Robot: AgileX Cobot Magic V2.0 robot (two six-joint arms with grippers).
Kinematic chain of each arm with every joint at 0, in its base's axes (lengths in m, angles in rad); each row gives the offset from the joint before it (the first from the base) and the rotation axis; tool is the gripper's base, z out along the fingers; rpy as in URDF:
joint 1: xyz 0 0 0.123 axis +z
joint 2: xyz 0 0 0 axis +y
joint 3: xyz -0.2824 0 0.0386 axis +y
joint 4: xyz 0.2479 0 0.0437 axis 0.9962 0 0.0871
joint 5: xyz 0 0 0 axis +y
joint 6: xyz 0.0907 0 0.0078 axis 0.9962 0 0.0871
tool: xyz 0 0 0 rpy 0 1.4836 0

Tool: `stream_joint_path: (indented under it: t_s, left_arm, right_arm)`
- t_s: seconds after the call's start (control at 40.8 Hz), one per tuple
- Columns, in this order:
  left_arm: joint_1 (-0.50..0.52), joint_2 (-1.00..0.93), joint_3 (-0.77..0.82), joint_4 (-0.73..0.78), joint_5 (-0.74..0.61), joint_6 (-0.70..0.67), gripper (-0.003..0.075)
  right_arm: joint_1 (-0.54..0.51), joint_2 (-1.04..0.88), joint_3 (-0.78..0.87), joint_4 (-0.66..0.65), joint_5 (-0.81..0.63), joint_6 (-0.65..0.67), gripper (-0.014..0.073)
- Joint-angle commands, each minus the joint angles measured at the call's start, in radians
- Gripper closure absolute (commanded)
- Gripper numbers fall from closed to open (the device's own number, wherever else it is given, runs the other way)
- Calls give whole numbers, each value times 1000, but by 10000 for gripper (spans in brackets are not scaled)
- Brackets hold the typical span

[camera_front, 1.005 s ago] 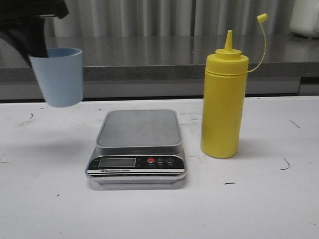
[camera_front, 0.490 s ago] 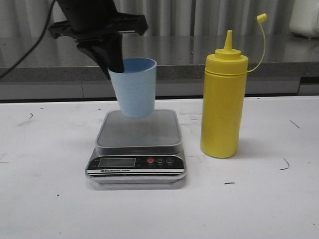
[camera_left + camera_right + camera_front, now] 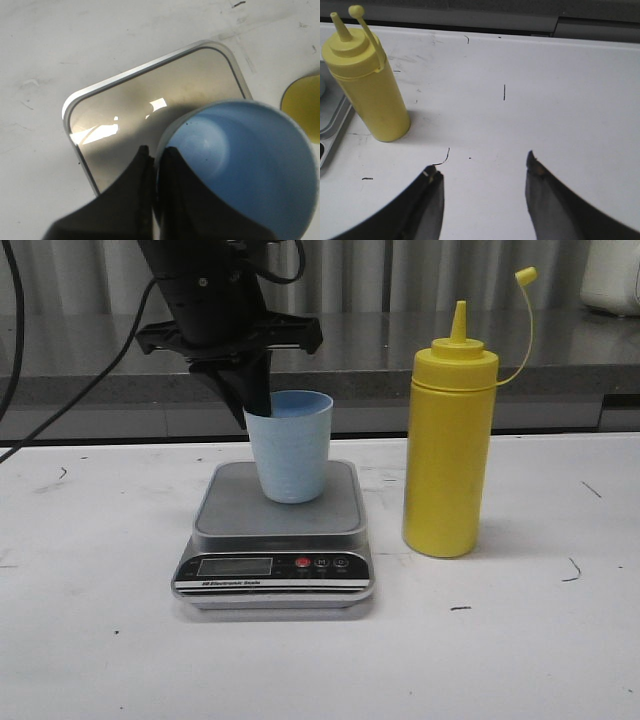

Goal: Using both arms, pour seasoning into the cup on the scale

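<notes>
The pale blue cup (image 3: 292, 447) stands upright on the scale's (image 3: 277, 530) grey steel platform. My left gripper (image 3: 256, 400) comes down from above and is shut on the cup's rim at its left side. In the left wrist view one finger is outside and one inside the cup (image 3: 245, 165), above the platform (image 3: 150, 115). The tall yellow seasoning bottle (image 3: 449, 450) stands on the table right of the scale, cap off on its tether. It also shows in the right wrist view (image 3: 367, 80). My right gripper (image 3: 482, 165) is open and empty over bare table, away from the bottle.
The white table (image 3: 520, 640) has small dark marks. A grey counter ledge (image 3: 560, 370) runs along the back. A black cable (image 3: 60, 410) hangs at the back left. A white object (image 3: 612, 275) sits at the far right on the counter.
My left gripper has carried the cup from the far left to the right and lowered it onto the scale's platform. The bottle has not moved.
</notes>
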Motion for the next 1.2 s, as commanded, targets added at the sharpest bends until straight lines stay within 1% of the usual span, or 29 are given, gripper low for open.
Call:
stream_joint_path:
  t_s: [0.0,0.074,0.123,0.147,0.245,0.27,0.319,0.368,0.515,0.662,0.735,0.907,1.176]
  left_arm:
    - [-7,-45,-28,-6,-15,-9,734]
    - [-7,-45,-30,-6,-10,-9,682]
    - [-7,-47,-30,-6,-7,-9,603]
    - [-7,-47,-30,-6,-7,-9,580]
    - [-7,-56,-30,-6,-4,-9,373]
    - [-7,-59,-30,-6,-2,-9,335]
    - [-7,-70,-30,-6,-2,-9,267]
    - [-7,-89,-30,-6,-2,-9,237]
    - [-7,-160,-30,-6,37,2,258]
    - [-7,-298,5,6,72,32,286]
    - [-7,-389,71,10,37,33,302]
    - [-7,-610,293,64,-73,33,302]
    - [-7,-934,618,80,-160,33,302]
  right_arm:
    - [-2,5,-36,-7,-65,-8,193]
    - [-2,5,-36,-7,-65,-8,193]
    - [-2,5,-36,-7,-65,-8,193]
    - [-2,5,-36,-7,-65,-8,193]
    - [-2,5,-36,-7,-65,-8,193]
    - [-2,5,-36,-7,-65,-8,193]
    - [-2,5,-36,-7,-65,-8,193]
    - [-2,5,-36,-7,-65,-8,193]
    - [-2,5,-36,-7,-65,-8,193]
    - [-2,5,-36,-7,-65,-8,193]
    - [-2,5,-36,-7,-65,-8,193]
    - [-2,5,-36,-7,-65,-8,193]
    - [-2,5,-36,-7,-65,-8,193]
